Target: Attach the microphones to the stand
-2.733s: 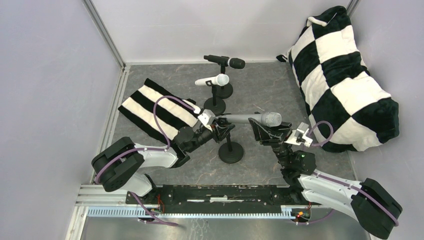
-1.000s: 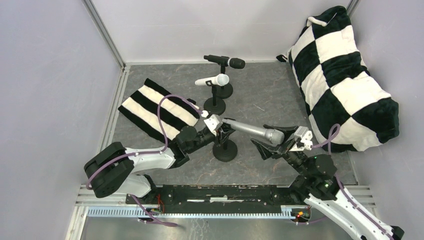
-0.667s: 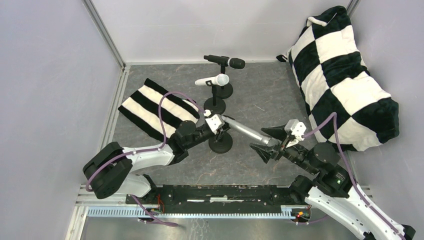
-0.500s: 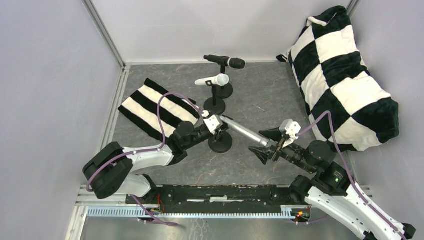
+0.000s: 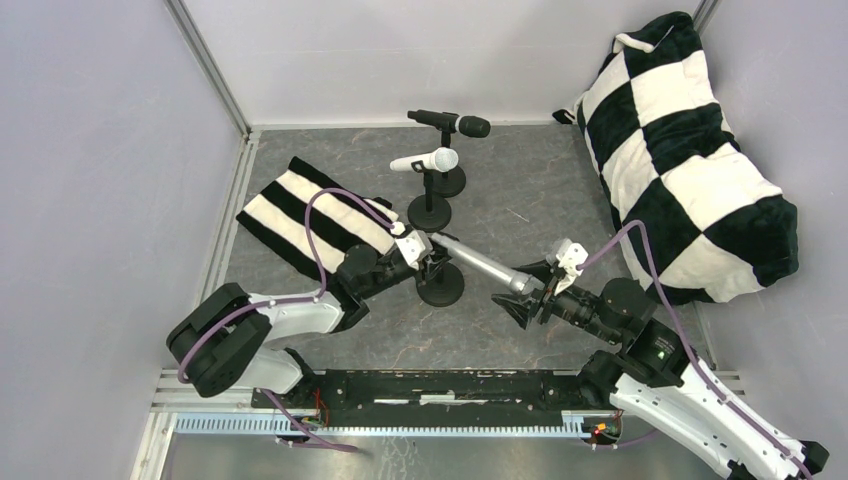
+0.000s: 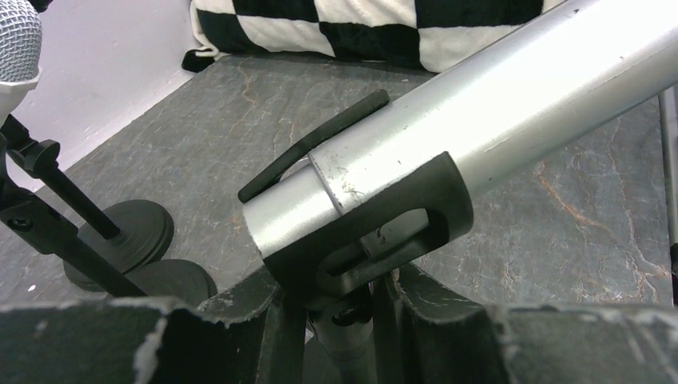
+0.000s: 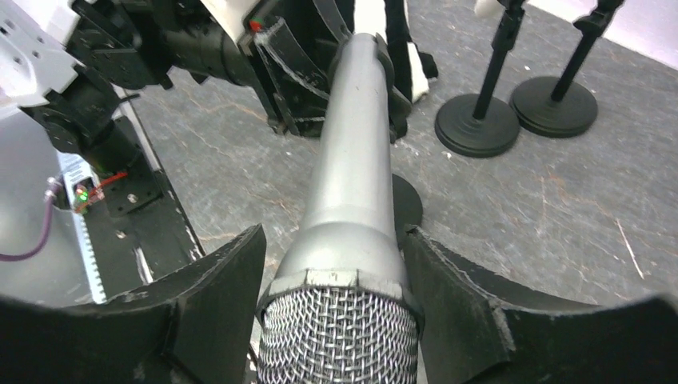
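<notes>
Near middle of desk, silver-grey microphone on a slant, running from upper left to lower right in top view. Tail end seated in black clip of nearest stand, short stub of tail poking out past the clip. On that stand's stem, just under the clip, left jaws together and clamped, stem pinched between dark fingers at bottom of left wrist view. At the other end, right jaws apart, straddling the mesh head of the same microphone; chipped black pads close against the collar on both sides; pressing or merely alongside, cannot tell. Round base of nearest stand on desk beneath the barrel. Farther back, white microphone and black microphone, each level in its own clip on its own round-based stand, heads to the right, white one nearer, black one behind, the two bases just beside each other. Left of the stands, striped cloth in black and white, flat on desk, near corner hidden behind left arm. Against right wall, large checkered cushion, also black and white, well apart from the microphones.
</notes>
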`<state>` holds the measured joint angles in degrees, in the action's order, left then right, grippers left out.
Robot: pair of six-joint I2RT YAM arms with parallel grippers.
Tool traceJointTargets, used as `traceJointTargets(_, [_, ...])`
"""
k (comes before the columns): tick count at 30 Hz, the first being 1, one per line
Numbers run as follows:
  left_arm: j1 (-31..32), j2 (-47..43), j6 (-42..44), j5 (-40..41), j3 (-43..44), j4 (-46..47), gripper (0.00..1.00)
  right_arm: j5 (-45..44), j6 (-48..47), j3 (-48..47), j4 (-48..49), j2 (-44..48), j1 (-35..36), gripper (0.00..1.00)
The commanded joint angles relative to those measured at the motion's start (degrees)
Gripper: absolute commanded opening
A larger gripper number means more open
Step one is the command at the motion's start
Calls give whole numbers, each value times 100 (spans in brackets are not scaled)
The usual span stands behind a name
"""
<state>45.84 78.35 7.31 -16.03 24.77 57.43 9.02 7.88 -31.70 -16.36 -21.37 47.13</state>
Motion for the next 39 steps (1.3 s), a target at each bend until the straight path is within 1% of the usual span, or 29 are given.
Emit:
traceJointTargets(1, [-99, 157, -109, -470, 12, 249, 19, 467, 31, -7, 772, -149, 21, 69])
traceJointTargets(4, [-134, 243, -110, -674, 129, 172, 19, 670, -12, -65, 942, -307, 15, 69])
traceJointTargets(6, [-145, 288, -100, -738, 173, 147, 19, 705, -69, -135, 905, -411, 9, 68])
traceJointTargets(9, [-170, 334, -105, -775, 223, 116, 19, 649, -158, -209, 744, -550, 22, 58])
traceJointTargets(12, [-202, 377, -106, -803, 263, 87, 20, 358, -171, -238, 539, -608, 15, 42])
traceJointTargets(13, [-207, 391, -110, -790, 265, 85, 24, 245, -168, -240, 501, -595, 13, 37])
traceJointTargets(14, [-216, 398, -140, -764, 265, 92, 29, 101, -173, -240, 473, -565, 11, 31])
traceJointTargets(17, [-225, 454, -286, -675, 237, 179, 48, -223, -149, -227, 475, -431, 8, 11])
traceJointTargets(18, [-225, 482, -394, -623, 203, 261, 55, -326, -132, -227, 476, -386, 11, 7])
traceJointTargets(19, [-225, 504, -509, -568, 146, 408, 62, -396, -105, -235, 480, -357, 12, 4])
traceJointTargets(21, [-225, 585, -813, -420, -31, 893, 77, -524, -23, -280, 440, -354, 11, 1])
traceJointTargets(22, [-219, 645, -987, -357, -128, 1189, 83, -578, 22, -323, 406, -384, 17, 0])
traceJointTargets(23, [-210, 726, -1120, -285, -203, 1437, 85, -617, 88, -363, 360, -421, 11, 0])
traceJointTargets(26, [-163, 956, -1389, 103, -394, 2243, 85, -686, 252, -534, 226, -560, 15, 0])
traceJointTargets(28, [-128, 1116, -1486, 340, -502, 2730, 84, -752, 395, -660, 148, -643, 22, 0])
traceJointTargets(30, [-76, 1252, -1482, 573, -499, 3004, 82, -864, 547, -779, 20, -723, 15, 0])
traceJointTargets(33, [-3, 1424, -1356, 863, -377, 3065, 79, -1025, 736, -971, -194, -862, 15, 0])
traceJointTargets(34, [7, 1481, -1336, 924, -336, 3089, 77, -1045, 795, -1023, -268, -917, 8, 0])
traceJointTargets(37, [12, 1642, -1286, 1023, -222, 3222, 66, -1016, 876, -1215, -515, -1081, 14, 0])
traceJointTargets(39, [12, 1742, -1240, 1036, -137, 3211, 61, -964, 905, -1297, -605, -1172, 15, 0])
